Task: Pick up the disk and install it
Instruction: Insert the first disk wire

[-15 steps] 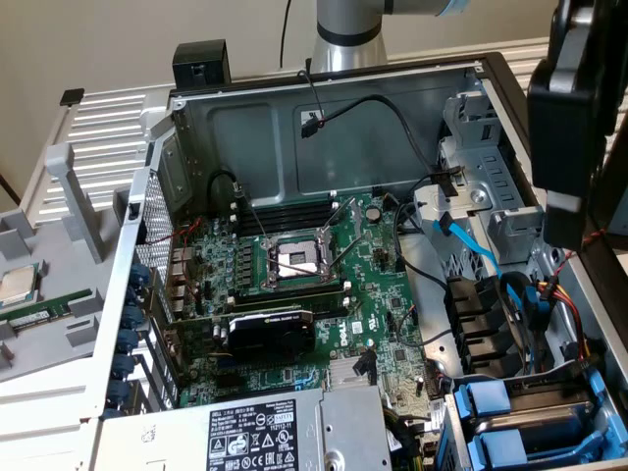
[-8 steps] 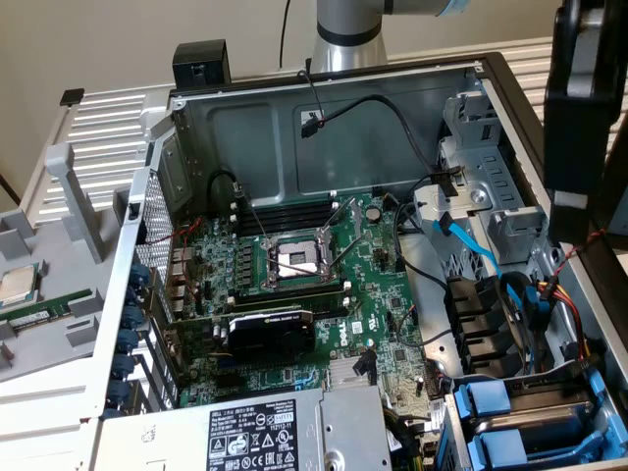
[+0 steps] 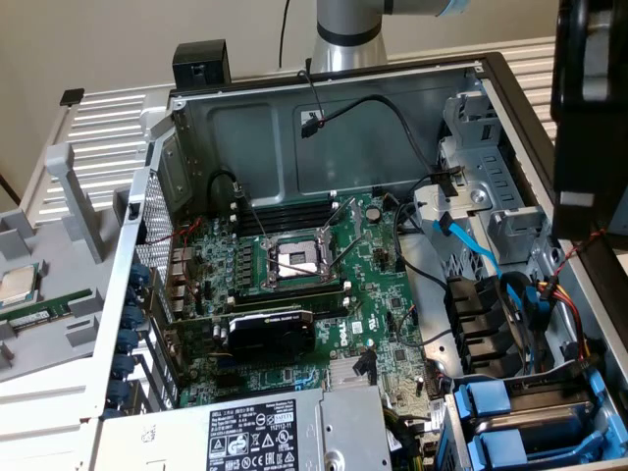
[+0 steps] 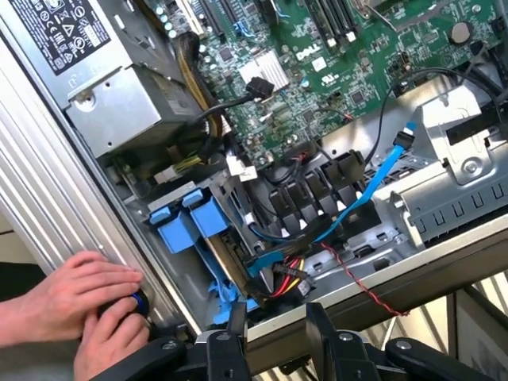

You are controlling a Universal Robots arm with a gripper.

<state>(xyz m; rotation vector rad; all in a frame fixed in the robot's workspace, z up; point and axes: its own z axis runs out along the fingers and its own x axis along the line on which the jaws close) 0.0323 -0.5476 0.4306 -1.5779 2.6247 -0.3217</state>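
My gripper [image 4: 276, 316] hovers just outside the case's side rim, open, with nothing between its two black fingers [image 4: 236, 329]. Past the rim, two blue carrier frames [image 4: 190, 222] sit side by side in the drive bay [image 4: 226, 198]; they are also seen in the exterior view as blue carrier frames [image 3: 491, 402] at the bottom right. A drive's brown edge [image 4: 230, 270] runs under one of them. The disk's labelled face is hidden, but its edge shows under the right-hand carrier. The arm's dark wrist body [image 3: 589, 118] hangs over the case's right wall.
A person's hands [image 4: 75, 305] rest on the ridged table beside the gripper, on a small blue-rimmed round thing [image 4: 139, 302]. Inside are the motherboard [image 3: 294, 285], the grey power supply [image 3: 265, 432], blue SATA cables [image 4: 381, 175] and a twisted red-black wire [image 4: 365, 278]. A CPU chip [image 3: 20, 285] lies outside.
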